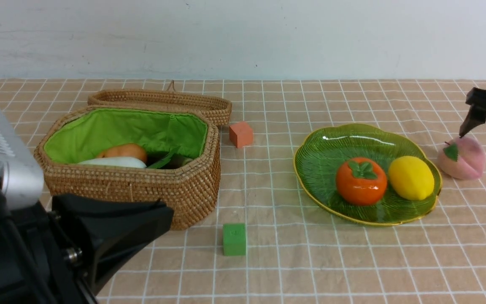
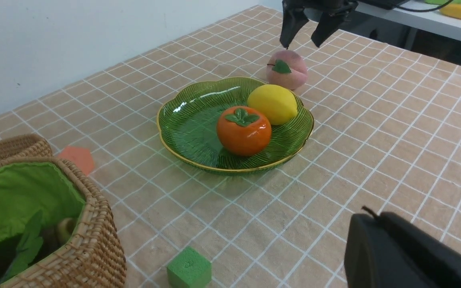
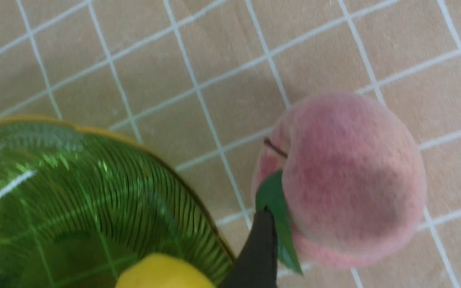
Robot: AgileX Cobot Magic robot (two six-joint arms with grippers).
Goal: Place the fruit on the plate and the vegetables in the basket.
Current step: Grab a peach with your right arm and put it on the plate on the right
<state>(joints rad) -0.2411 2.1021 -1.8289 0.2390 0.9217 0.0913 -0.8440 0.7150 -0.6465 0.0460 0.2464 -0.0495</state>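
Note:
The pink peach (image 1: 462, 158) (image 2: 287, 70) (image 3: 342, 176) lies on the cloth just right of the green plate (image 1: 323, 139) (image 2: 190, 120) (image 3: 54, 192). My right gripper (image 1: 484, 141) (image 2: 300, 45) (image 3: 372, 240) hangs over it, open, one finger at the leaf and the other beyond the far side. On the plate sit the persimmon (image 1: 361, 180) (image 2: 243, 130) and the lemon (image 1: 411, 177) (image 2: 272, 103). The basket (image 1: 141, 190) (image 2: 94, 240) holds a potato (image 1: 125, 151), a white radish (image 1: 114, 162) and green leaves; other vegetables are hidden. My left gripper (image 1: 158, 215) (image 2: 368, 218) is shut, high at the front left.
An orange cube (image 1: 241, 134) (image 2: 77, 158) stands right of the basket's lid (image 1: 163, 99), which lies open behind it. A green cube (image 1: 234, 239) (image 2: 189, 270) sits in front, between basket and plate. A white wall closes the far edge.

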